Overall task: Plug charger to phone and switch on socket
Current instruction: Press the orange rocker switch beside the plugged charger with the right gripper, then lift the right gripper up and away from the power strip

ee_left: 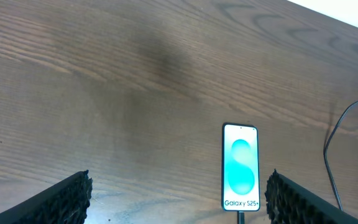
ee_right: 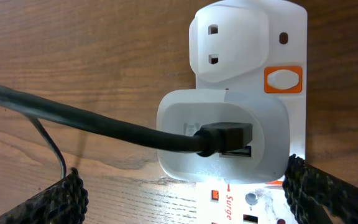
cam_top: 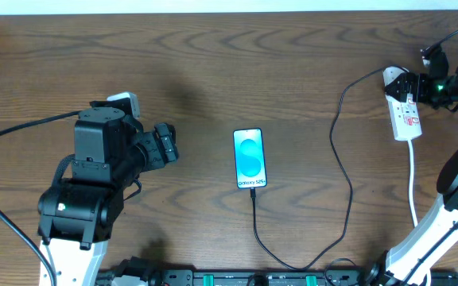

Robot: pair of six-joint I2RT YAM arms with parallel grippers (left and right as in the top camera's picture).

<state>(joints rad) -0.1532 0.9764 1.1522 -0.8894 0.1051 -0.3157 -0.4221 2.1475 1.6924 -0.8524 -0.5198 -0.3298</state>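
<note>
Glowing phone [cam_top: 250, 159]: flat on the middle of the table [cam_top: 213, 63], screen up, blue and white, with words at the near end.
Charger [ee_right: 104, 122]: thin black cable, tip meeting the phone's near end, looping over the table, then up to the socket.
Socket [cam_top: 406, 115]: long white strip at the far right of the table, well apart from the phone.
Charger plug [ee_right: 229, 135]: black, pushed into a white block [ee_right: 179, 112] on the socket.
Orange switch [ee_right: 283, 79]: on the socket, beside the empty holes – on or off, cannot tell.
Left gripper [cam_top: 169, 144]: spread wide, holding nothing, over bare wood to the left of the phone.
Right gripper [ee_right: 184, 174]: spread wide, holding nothing – hanging just over the socket, close to the white block.
</note>
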